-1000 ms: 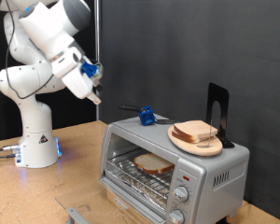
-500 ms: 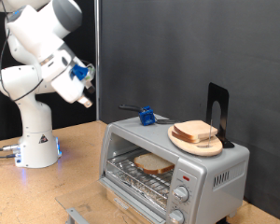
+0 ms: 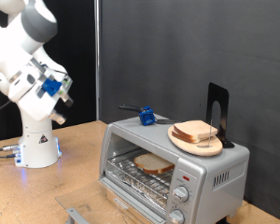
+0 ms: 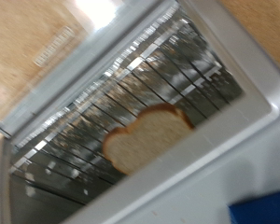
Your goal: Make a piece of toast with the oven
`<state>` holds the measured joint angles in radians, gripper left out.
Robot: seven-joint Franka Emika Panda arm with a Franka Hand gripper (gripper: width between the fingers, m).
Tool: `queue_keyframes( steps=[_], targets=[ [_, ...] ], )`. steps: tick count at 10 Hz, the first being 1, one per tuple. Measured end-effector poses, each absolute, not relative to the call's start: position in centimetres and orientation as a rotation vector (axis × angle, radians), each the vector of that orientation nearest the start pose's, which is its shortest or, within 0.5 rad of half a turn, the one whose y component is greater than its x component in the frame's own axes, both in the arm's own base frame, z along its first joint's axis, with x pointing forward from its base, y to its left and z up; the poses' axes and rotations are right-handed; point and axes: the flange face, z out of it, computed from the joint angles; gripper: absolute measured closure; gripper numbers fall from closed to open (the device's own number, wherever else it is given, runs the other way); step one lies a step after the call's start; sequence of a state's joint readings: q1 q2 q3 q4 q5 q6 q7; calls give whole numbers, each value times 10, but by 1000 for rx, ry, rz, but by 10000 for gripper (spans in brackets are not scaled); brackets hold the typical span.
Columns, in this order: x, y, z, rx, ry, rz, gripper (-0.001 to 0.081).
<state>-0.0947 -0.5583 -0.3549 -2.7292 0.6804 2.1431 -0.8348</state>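
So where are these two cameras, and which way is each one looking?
Exterior view: off the arm, looking across the table at the oven and white arm; its tool hangs at this view's left, apart from the oven.
Wrist view: on the hand, looking down on the oven; none of the robot shows.
Both share the piece of toast on the rack.
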Motion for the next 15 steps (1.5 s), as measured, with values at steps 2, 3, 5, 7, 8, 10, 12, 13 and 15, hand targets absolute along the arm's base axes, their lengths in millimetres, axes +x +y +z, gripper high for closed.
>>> queue_keyframes(
  steps=[2, 3, 5, 7, 8, 10, 12, 13, 15],
  targets=[
    [340, -139, 372, -2478, -43, -473, -3],
    [342, -145, 364, -2491, -38, -476, -3],
    [346, -155, 351, -2505, -30, -474, -3],
    [349, -162, 341, -2505, -32, -474, -3],
    [351, -165, 338, -2504, -30, -474, -3],
    [353, -168, 334, -2498, -33, -474, -3],
    [351, -170, 336, -2398, -15, -447, -3],
    [350, -175, 339, -2348, 3, -438, -3],
    [350, -183, 343, -2314, 143, -389, -3]
  ],
)
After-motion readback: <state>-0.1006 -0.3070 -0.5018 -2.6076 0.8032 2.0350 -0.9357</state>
